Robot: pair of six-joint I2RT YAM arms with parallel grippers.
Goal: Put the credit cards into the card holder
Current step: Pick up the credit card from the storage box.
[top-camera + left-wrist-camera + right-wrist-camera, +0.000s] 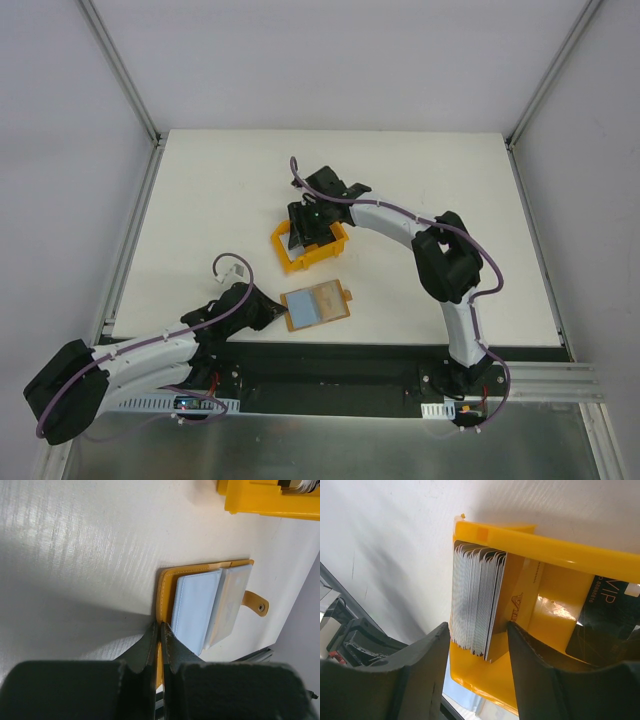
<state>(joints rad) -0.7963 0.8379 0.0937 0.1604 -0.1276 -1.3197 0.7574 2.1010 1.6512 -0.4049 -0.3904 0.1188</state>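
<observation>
While the white table (200, 200) carries a yellow bin (298, 262) near its centre, the card holder (316, 306) lies open, pale inside up, by the front edge. Credit cards (475, 600) stand stacked on edge in the bin, with the right gripper (479, 630) part-open astride them, not clamped. The left gripper (159, 626), fully closed, has its tips at the holder's edge.

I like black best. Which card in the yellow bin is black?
The VIP card, alone at one side of the bin. The others stand in a pale-edged stack between the fingers of the right tool.
</observation>
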